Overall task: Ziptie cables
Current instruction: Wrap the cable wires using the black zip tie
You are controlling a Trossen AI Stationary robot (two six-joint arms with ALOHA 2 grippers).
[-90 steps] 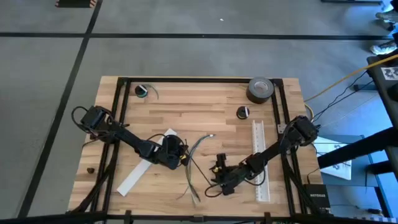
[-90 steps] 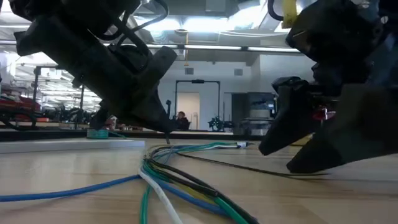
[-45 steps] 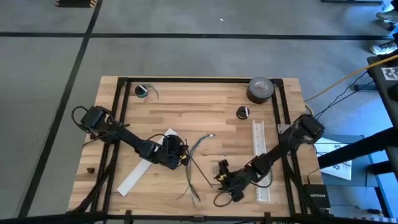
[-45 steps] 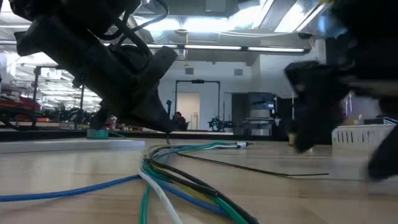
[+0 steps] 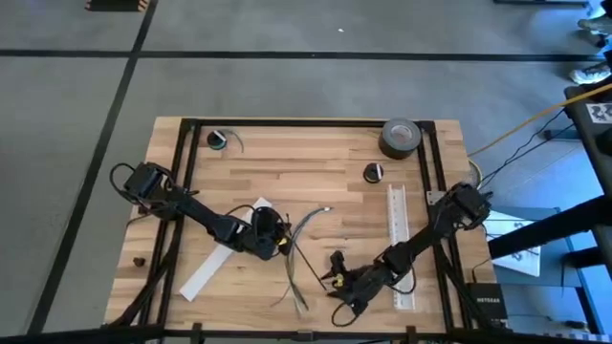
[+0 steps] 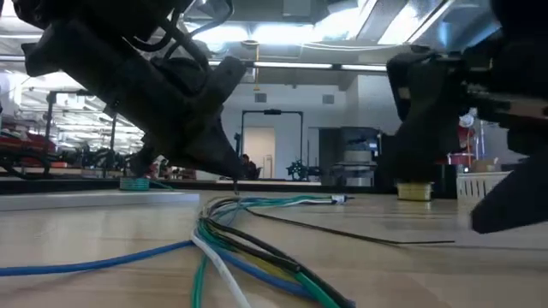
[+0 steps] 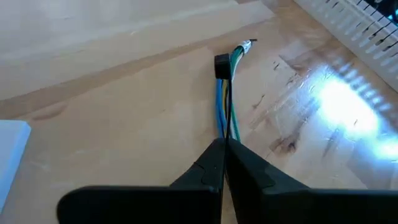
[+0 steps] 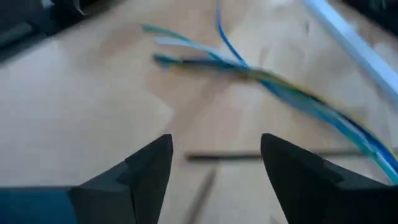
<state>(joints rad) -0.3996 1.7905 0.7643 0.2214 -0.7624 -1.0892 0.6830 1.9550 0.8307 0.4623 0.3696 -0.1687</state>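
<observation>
Now pinching ziptie (image 7: 225, 109) in clenched left tool (image 5: 277, 241), desk centre. Hovering right tool (image 8: 214, 163), fingers spread, empty; ziptie's free end lying crosswise just ahead at 12 o'clock, nearer right arm.

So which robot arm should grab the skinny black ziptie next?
Probably the right one. The right gripper is open, with the ziptie's free end lying on the table just ahead of its fingers. The left gripper is shut on the ziptie, so it is busy holding it.
</observation>
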